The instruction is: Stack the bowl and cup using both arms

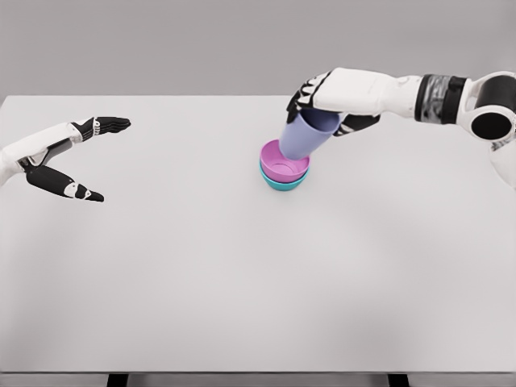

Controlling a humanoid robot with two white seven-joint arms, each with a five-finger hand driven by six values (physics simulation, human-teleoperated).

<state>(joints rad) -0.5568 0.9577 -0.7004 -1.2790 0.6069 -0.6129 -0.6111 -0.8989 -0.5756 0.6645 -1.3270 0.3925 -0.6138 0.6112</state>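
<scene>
1. The white table [242, 306] fills the bottom of the frame, and nothing sits on this near part.
2. At the middle left, the left robot hand [76, 157] hangs just over the table. Its fingers are spread wide and it holds nothing. It is well apart from the bowls.
3. A bit right of the middle sits a pink bowl [284, 162]. It rests inside a teal bowl [282, 183], so the two bowls are already one stack.
4. Just above the bowls, the right robot hand [326, 101] wraps its fingers around a light purple cup [306, 135]. The cup is tilted, with its bottom pointing down and left at the pink bowl. The bottom looks like it is at the bowl's back rim, but I cannot tell if it touches.
5. I think the step now is putting the cup into the pink bowl. To do it well, stand the cup up straight first. Then bring it down slowly over the middle of the bowl. Let go only when the cup rests flat, so nothing tips or slides.
</scene>
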